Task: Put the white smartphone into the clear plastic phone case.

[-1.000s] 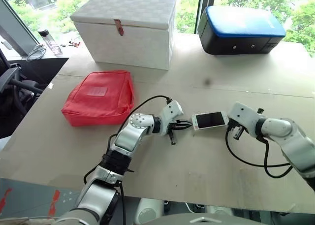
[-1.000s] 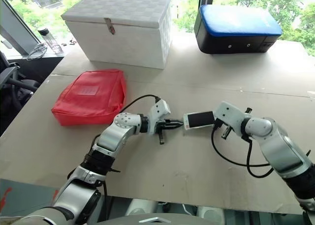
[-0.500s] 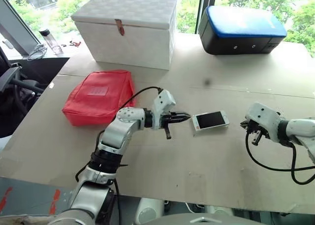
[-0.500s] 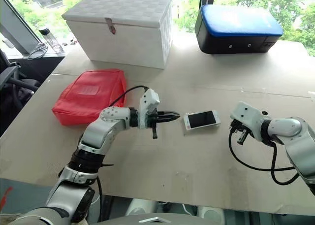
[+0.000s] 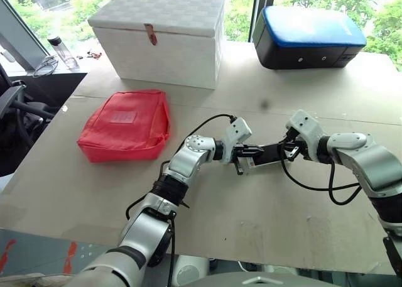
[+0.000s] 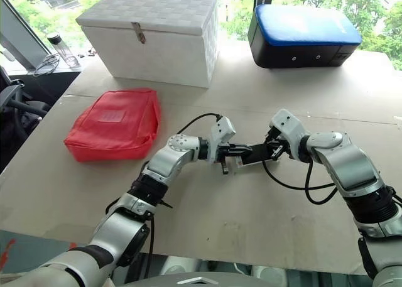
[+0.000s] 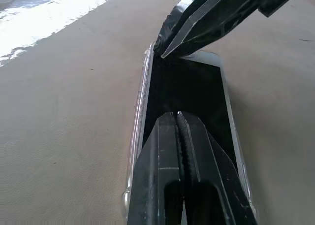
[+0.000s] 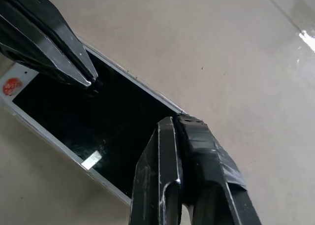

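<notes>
Both tools (image 5: 256, 152) (image 5: 290, 147) closed over white smartphone (image 5: 269, 155); clear case rim (image 7: 139, 112) barely visible.

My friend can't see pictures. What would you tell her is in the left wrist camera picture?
The left gripper, its two black fingers shut together, presses on the black screen of the white smartphone lying in the clear plastic phone case on a tan table. The right gripper, also shut, touches the phone's far end.
</notes>
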{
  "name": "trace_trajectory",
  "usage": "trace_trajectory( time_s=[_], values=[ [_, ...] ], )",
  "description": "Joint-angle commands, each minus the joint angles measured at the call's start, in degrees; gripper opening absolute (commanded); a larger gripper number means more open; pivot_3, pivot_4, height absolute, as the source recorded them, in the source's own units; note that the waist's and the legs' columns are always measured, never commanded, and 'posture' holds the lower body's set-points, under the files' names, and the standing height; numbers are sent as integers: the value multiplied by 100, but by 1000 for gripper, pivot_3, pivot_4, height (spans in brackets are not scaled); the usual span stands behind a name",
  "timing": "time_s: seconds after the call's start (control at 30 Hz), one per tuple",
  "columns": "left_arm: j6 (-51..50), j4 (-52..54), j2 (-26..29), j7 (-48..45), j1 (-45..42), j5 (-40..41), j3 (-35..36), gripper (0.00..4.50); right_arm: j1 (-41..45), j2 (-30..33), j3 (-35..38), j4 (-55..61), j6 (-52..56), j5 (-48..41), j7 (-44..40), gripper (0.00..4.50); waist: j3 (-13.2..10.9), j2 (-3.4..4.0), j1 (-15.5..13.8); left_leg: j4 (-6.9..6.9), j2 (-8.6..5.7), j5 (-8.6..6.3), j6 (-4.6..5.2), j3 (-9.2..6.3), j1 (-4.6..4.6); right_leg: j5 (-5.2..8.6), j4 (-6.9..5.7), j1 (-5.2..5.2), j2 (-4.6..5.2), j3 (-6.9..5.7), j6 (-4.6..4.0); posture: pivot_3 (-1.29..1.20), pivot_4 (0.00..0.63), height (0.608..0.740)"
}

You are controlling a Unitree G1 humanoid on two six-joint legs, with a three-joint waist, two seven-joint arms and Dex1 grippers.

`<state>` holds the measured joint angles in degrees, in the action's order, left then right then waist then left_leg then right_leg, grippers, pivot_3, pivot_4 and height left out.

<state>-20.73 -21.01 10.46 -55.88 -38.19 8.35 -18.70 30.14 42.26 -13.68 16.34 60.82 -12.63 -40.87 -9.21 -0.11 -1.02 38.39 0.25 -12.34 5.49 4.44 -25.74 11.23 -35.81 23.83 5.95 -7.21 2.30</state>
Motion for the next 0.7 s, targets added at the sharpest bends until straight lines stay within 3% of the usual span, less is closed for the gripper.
trace_trajectory(
  time_s=[0.03, 0.23, 0.4, 0.57, 0.7],
  values=[
    [-3, -19, 19, -2, 40, -174, -154, 91, 107, 257, -523, -202, 131, 188, -194, 0, 1, 0, 3, 0, 0, -15, 23, 0, 0, 1, 4, -2, 1, -1, 1, 0, 150, 740],
    [-139, 212, -84, 111, 200, -236, -255, 91, 212, 655, -1596, -820, -23, 425, -973, 0, 47, -20, 2, 13, 0, -33, 5, -11, 18, 23, 4, -18, 12, -7, 4, 0, 150, 740],
    [-190, 408, -207, 319, 330, -191, -223, 91, 553, 462, -2143, -1248, -203, 723, -1354, 0, 127, -66, 25, 13, 1, -34, 3, -17, 24, 25, 4, -21, 15, -6, 1, 0, 150, 740],
    [-222, 460, -228, 405, 388, -220, -256, 91, 632, 152, -2223, -1814, -455, 1043, -1452, 0, 202, -96, 29, 12, 4, -35, 1, -18, 37, 25, -1, -27, 18, -7, 0, 0, 150, 740],
    [-260, 503, -256, 470, 429, -207, -224, 91, 445, 298, -2047, -1625, -390, 992, -1697, 0, 210, -96, 7, 4, 4, -35, 0, -17, 61, 25, -2, -46, 26, -8, -1, 0, 150, 740]
  ],
)
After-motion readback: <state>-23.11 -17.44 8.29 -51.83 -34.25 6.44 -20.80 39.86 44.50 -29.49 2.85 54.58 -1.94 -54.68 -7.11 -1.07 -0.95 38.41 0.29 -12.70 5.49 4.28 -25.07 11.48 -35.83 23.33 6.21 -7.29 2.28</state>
